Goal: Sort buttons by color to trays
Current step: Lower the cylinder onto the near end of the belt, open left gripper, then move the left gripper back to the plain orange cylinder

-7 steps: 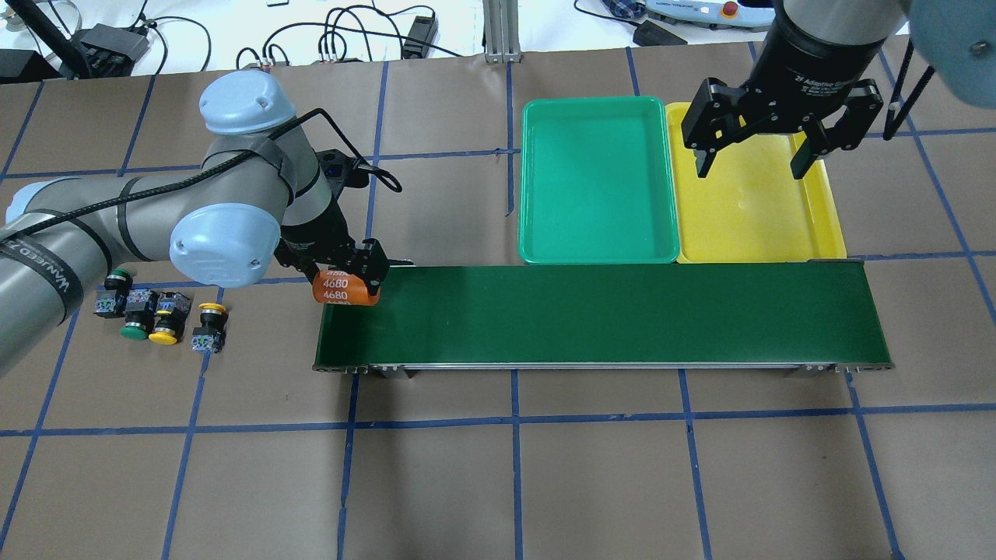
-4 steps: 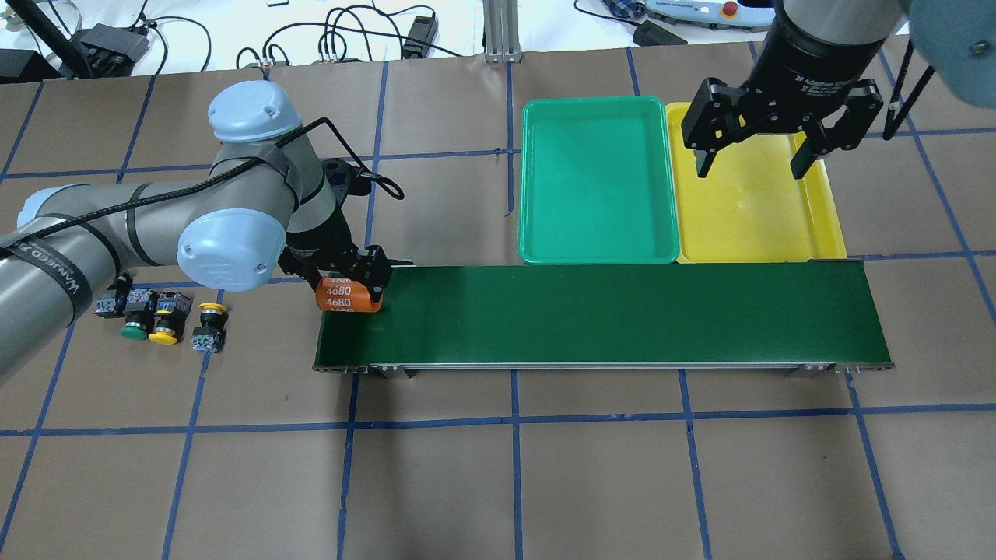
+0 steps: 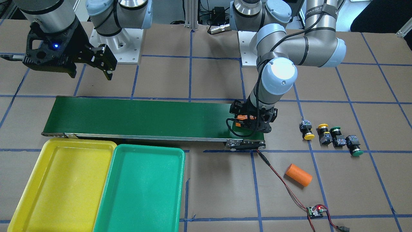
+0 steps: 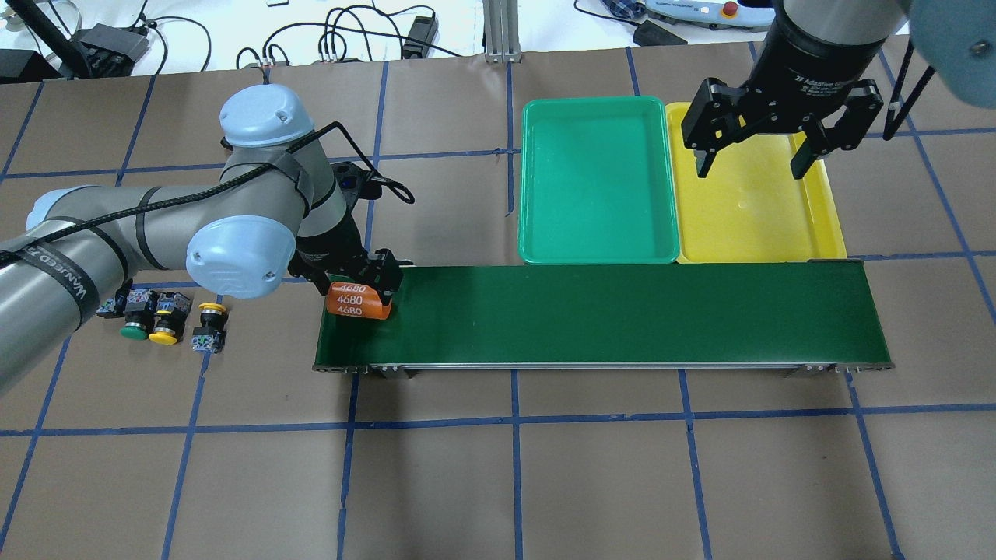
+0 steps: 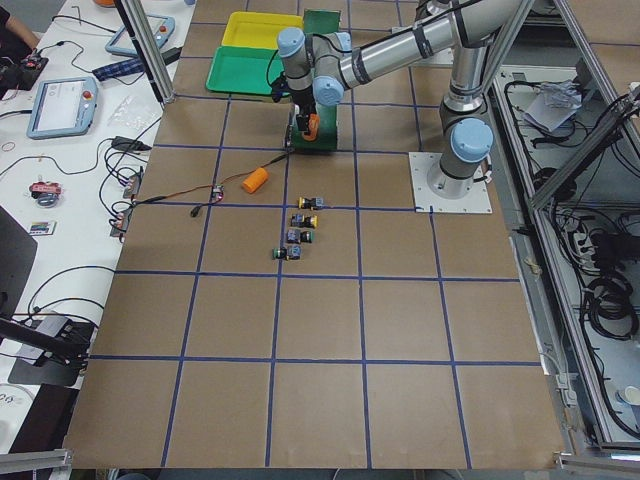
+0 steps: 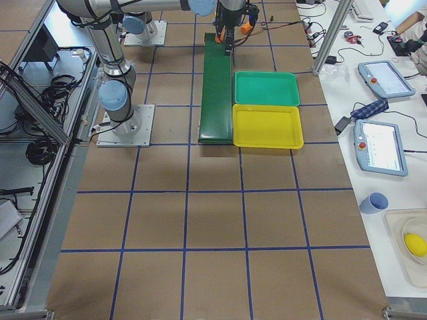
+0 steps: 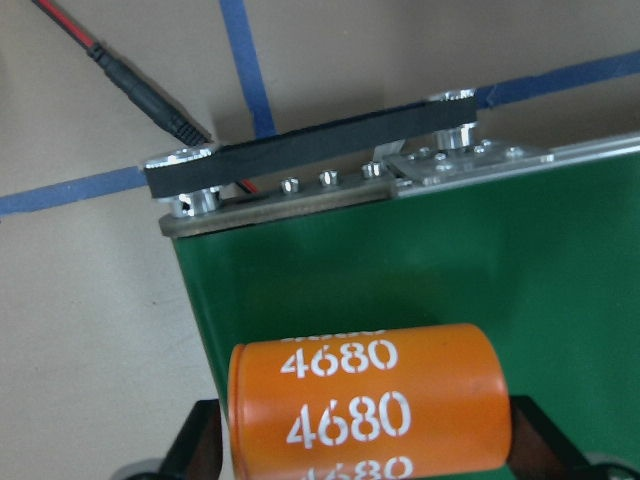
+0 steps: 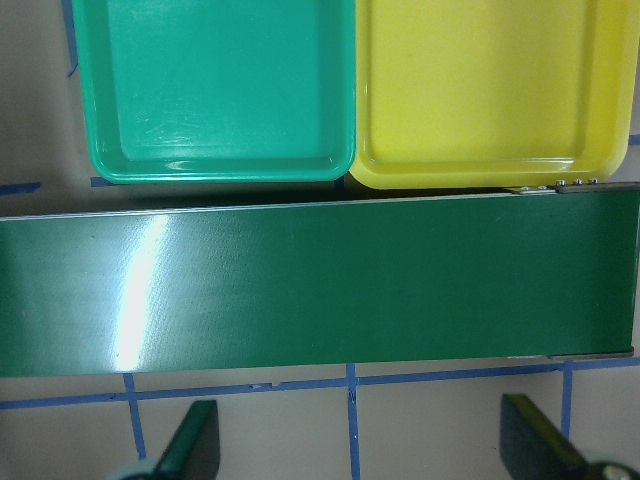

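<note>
Four buttons lie in a row on the table left of the belt: a green-capped one (image 4: 134, 332), two yellow-capped ones (image 4: 163, 336) (image 4: 212, 309), and a second green-capped one (image 3: 335, 129) that my left arm mostly hides in the overhead view. The green tray (image 4: 597, 183) and the yellow tray (image 4: 751, 225) stand side by side behind the belt, both empty. My left gripper (image 4: 356, 292) is open around an orange cylinder (image 7: 370, 410) marked 4680, over the belt's left end. My right gripper (image 4: 751, 159) is open and empty above the yellow tray.
The long dark-green conveyor belt (image 4: 607, 315) runs in front of the trays, with only the cylinder marked 4680 on it. A second orange cylinder (image 3: 298, 175) lies on the table beyond the belt's left end. A red-black cable leads to a small circuit board (image 3: 317, 211).
My left gripper has moved right and slightly toward the belt's middle line, carrying the orange cylinder from the belt's corner onto its left end. The right arm has not moved.
</note>
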You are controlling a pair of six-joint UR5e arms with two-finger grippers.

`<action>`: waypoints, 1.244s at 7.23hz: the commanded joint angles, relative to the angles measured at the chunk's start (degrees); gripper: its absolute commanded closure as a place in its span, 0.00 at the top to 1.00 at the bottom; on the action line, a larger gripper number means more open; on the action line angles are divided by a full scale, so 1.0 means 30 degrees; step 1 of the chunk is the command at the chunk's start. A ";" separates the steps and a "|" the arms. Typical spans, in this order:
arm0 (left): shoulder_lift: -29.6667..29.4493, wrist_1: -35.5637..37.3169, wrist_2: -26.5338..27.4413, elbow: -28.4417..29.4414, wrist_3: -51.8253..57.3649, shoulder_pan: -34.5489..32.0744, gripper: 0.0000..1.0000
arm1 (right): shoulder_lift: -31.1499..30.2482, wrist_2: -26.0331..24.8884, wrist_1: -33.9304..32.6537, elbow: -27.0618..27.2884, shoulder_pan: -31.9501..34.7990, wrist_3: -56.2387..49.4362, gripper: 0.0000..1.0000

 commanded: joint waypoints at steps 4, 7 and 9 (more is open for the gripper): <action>0.0097 0.0013 0.0219 0.3168 -0.0150 0.3065 1.00 | 0.0001 0.0000 0.0000 0.0000 0.0000 0.0000 1.00; -0.1744 0.2251 0.0188 0.3118 -0.3475 0.4748 1.00 | 0.0001 0.0000 0.0000 0.0000 0.0000 0.0000 1.00; -0.3209 0.3496 0.0072 0.3377 -0.6029 0.4952 1.00 | 0.0001 0.0000 0.0000 0.0000 0.0000 0.0000 1.00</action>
